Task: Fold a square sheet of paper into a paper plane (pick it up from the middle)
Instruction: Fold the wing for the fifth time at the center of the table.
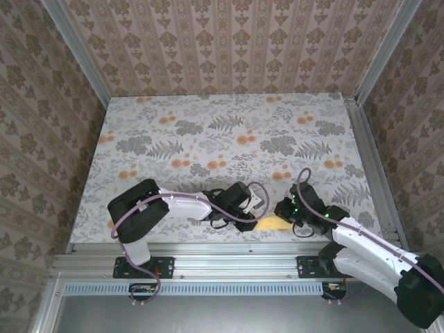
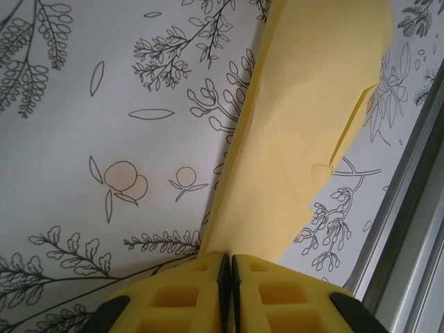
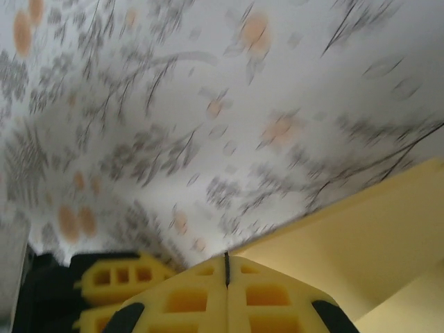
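The square sheet of paper [image 1: 272, 224], mustard yellow and folded into a narrow layered strip, lies near the table's front edge between the two grippers. In the left wrist view the paper [image 2: 305, 125] runs from the jaws up to the top of the frame, showing a folded flap. My left gripper [image 2: 230, 258] [image 1: 258, 208] is shut on its near end. My right gripper [image 3: 227, 255] [image 1: 283, 208] is shut. The paper [image 3: 374, 236] spreads to its right and the paper's edge meets the tips. I cannot tell whether it is pinched there. The left gripper's yellow fingers [image 3: 114, 277] sit close by.
The floral tabletop [image 1: 229, 139] stretches away behind the grippers. An aluminium rail [image 1: 229, 243] [image 2: 409, 229] runs along the front edge right beside the paper. Patterned walls [image 1: 229, 41] close the table on three sides.
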Action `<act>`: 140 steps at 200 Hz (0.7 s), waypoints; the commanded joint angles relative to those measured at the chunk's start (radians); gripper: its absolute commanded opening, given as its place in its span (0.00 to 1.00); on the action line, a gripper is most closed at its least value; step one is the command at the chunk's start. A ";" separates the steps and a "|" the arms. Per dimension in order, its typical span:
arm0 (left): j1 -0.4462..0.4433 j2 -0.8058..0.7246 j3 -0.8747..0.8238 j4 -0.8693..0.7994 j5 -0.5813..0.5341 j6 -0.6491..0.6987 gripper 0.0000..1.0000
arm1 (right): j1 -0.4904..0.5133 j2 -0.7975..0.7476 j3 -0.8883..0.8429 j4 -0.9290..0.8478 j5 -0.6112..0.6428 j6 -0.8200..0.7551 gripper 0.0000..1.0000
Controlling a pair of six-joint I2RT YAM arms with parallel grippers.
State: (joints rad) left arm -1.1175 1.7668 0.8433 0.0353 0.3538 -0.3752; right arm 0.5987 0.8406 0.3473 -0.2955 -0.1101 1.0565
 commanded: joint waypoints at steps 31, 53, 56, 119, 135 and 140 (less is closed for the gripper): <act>0.007 0.050 -0.057 -0.101 -0.013 -0.020 0.15 | 0.197 0.075 -0.072 0.244 0.139 0.223 0.00; 0.009 0.040 -0.063 -0.091 -0.011 -0.022 0.15 | 0.252 0.129 -0.123 0.372 0.212 0.256 0.00; 0.010 0.040 -0.063 -0.091 -0.012 -0.023 0.15 | 0.255 0.133 -0.131 0.386 0.224 0.258 0.00; 0.011 0.040 -0.053 -0.088 -0.002 -0.021 0.15 | 0.287 0.167 -0.208 0.494 0.331 0.209 0.00; 0.011 0.039 -0.053 -0.089 -0.001 -0.022 0.15 | 0.288 0.187 -0.211 0.483 0.333 0.195 0.00; 0.011 0.039 -0.053 -0.089 -0.001 -0.021 0.15 | 0.287 0.191 -0.213 0.477 0.336 0.187 0.00</act>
State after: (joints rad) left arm -1.1107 1.7668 0.8288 0.0654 0.3779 -0.3885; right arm 0.8810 1.0069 0.1547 0.1562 0.1627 1.2606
